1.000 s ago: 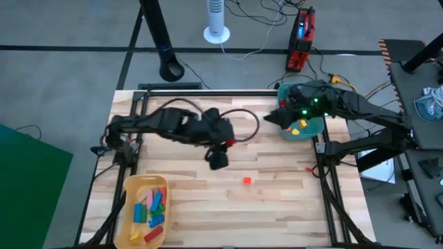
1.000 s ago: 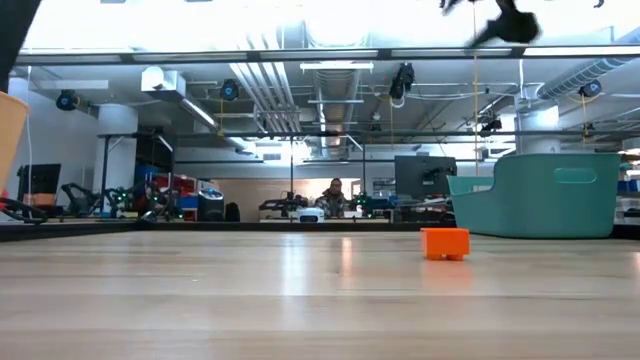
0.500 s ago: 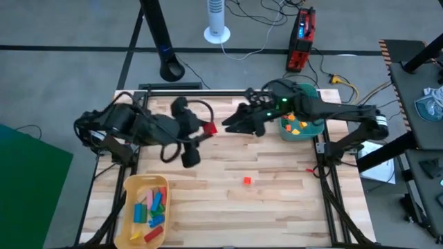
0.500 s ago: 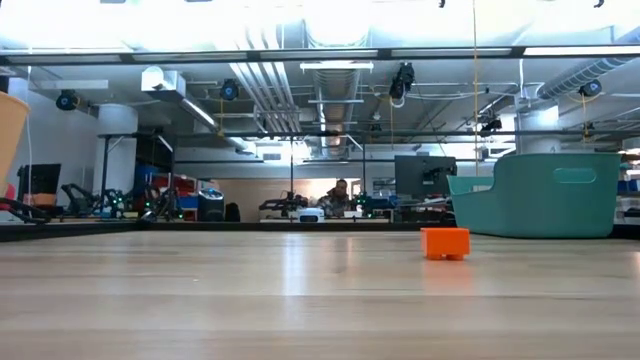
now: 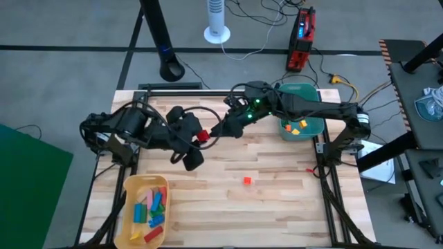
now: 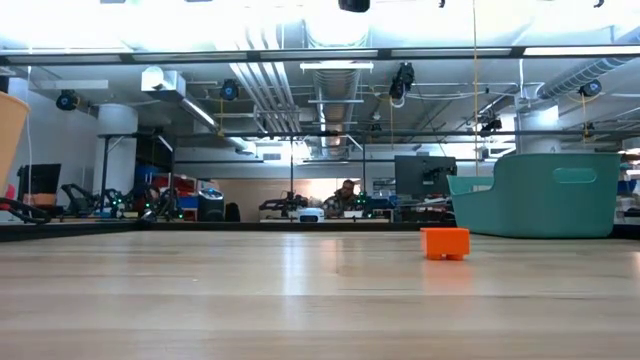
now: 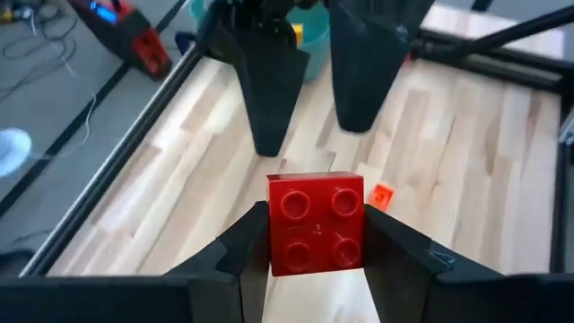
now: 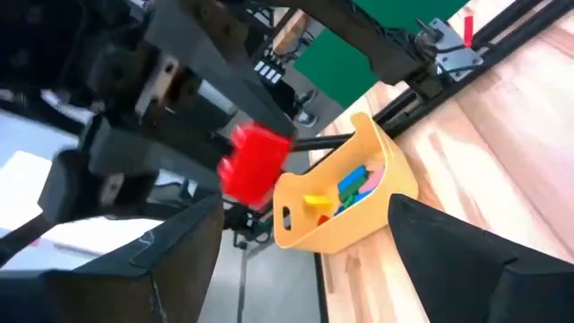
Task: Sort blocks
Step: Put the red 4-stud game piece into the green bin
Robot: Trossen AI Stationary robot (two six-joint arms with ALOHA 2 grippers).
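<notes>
My left gripper (image 5: 198, 137) is shut on a red four-stud block (image 7: 317, 224) above the table's middle. My right gripper (image 5: 219, 130) is open and reaches in from the right. Its two fingers (image 7: 269, 90) point at the red block (image 8: 254, 163) from close by without touching it. An orange block (image 5: 247, 180) lies flat on the table nearer the front and also shows in the low view (image 6: 445, 243). Several coloured blocks lie in the yellow tray (image 5: 129, 200) and in the teal bin (image 5: 313, 127). My left gripper pinches the red block's two opposite sides (image 7: 272, 235) between its two fingers, at their free ends. The fingers reach slanting down from the table's left. The block is lifted clear of the table, its studded face toward the wrist camera.
The yellow tray stands at the front left corner, the teal bin (image 6: 545, 195) at the far right. Black frame rails (image 5: 208, 91) run along the table's edges. Bare wood lies around the orange block. A person sits far off in the room (image 6: 347, 190).
My right gripper has left the teal bin and gone toward the table's left, up to the red block. My left gripper has carried the red block from the table's middle a little toward the left edge, keeping it clear of the table.
</notes>
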